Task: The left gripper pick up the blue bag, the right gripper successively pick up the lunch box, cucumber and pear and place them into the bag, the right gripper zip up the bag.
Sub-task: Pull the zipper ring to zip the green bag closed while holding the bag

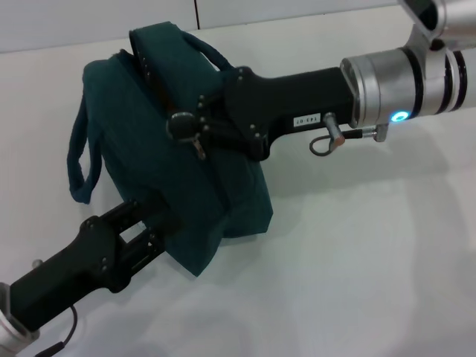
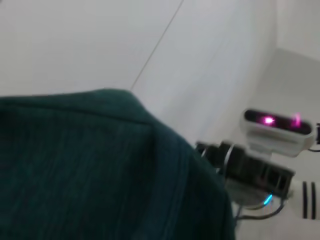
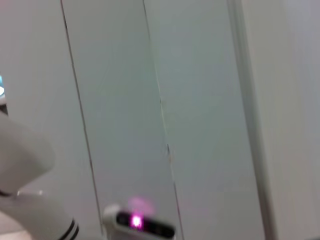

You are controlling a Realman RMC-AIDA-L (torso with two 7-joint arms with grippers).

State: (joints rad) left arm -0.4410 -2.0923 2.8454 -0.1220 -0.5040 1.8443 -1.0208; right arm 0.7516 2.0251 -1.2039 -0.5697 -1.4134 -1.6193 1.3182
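Note:
The blue bag (image 1: 178, 171) sits tilted on the white table (image 1: 372, 260), its top closed and one handle (image 1: 82, 160) hanging at the left side. My left gripper (image 1: 158, 223) reaches in from the lower left and is part open at the bag's near lower edge. From the right, my right gripper (image 1: 178, 126) lies across the top of the bag, shut at the zipper line, where the metal ring pull (image 1: 199, 146) hangs. In the left wrist view the bag's fabric (image 2: 90, 170) fills the near field. Lunch box, cucumber and pear are out of view.
The right arm's silver wrist with its blue light (image 1: 401, 116) spans the upper right above the table. The left wrist view shows that arm (image 2: 250, 167) and a pink-lit camera (image 2: 277, 122) beyond the bag. The right wrist view shows wall panels (image 3: 200, 100), part of a white robot arm and a pink-lit camera.

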